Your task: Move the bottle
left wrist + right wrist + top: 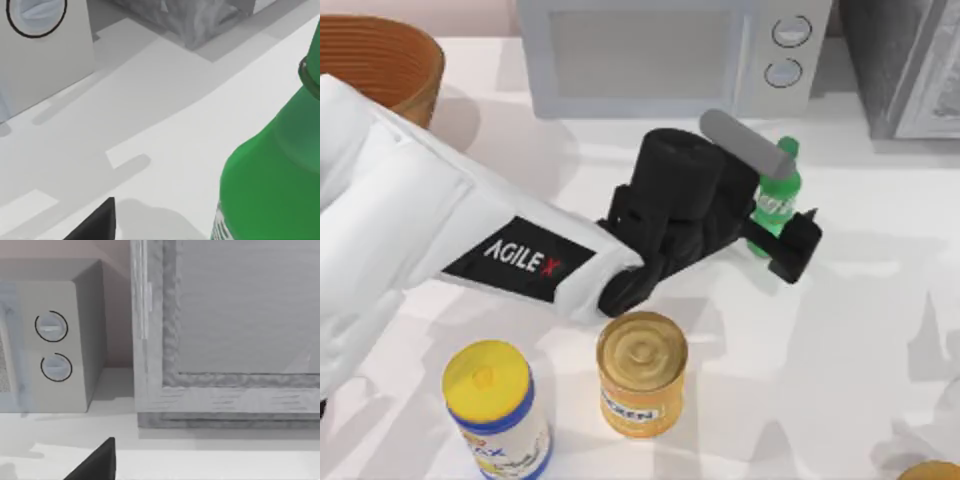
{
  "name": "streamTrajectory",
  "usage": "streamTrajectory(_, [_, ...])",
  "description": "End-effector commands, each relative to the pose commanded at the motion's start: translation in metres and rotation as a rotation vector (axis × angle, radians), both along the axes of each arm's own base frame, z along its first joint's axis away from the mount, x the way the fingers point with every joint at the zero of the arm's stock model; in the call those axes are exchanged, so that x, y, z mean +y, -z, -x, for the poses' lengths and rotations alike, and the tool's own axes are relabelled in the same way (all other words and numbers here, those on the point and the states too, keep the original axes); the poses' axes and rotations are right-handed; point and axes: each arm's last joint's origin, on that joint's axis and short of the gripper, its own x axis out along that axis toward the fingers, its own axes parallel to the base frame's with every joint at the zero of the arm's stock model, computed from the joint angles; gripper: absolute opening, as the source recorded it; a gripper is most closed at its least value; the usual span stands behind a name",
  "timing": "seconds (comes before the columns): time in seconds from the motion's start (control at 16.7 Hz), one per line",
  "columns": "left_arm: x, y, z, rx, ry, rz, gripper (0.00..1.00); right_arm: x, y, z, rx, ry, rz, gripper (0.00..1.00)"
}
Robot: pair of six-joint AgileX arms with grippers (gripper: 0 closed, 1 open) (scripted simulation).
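The small green bottle point(777, 198) with its green cap and pale label stands upright in front of the microwave, right of the table's middle. My left arm reaches across from the left. Its gripper point(776, 205) is open, with one finger on the far side of the bottle and the other on the near side. In the left wrist view the bottle point(272, 175) looms close, with a clear gap to one dark fingertip point(97, 222). My right arm is parked off to the right; its one visible fingertip point(97, 462) faces the microwave and a grey cabinet.
A microwave point(670, 50) stands at the back, just behind the bottle, with a grey cabinet point(910, 65) to its right. A wicker basket point(375, 60) is at the back left. A golden tin can point(641, 372) and a yellow-lidded canister point(495, 405) stand near the front.
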Motion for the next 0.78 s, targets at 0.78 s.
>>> streamTrajectory(0.78, [-0.022,0.024,-0.02,0.0,0.0,0.0,0.77,0.0,0.0,0.0,0.0,0.0,0.0,1.0])
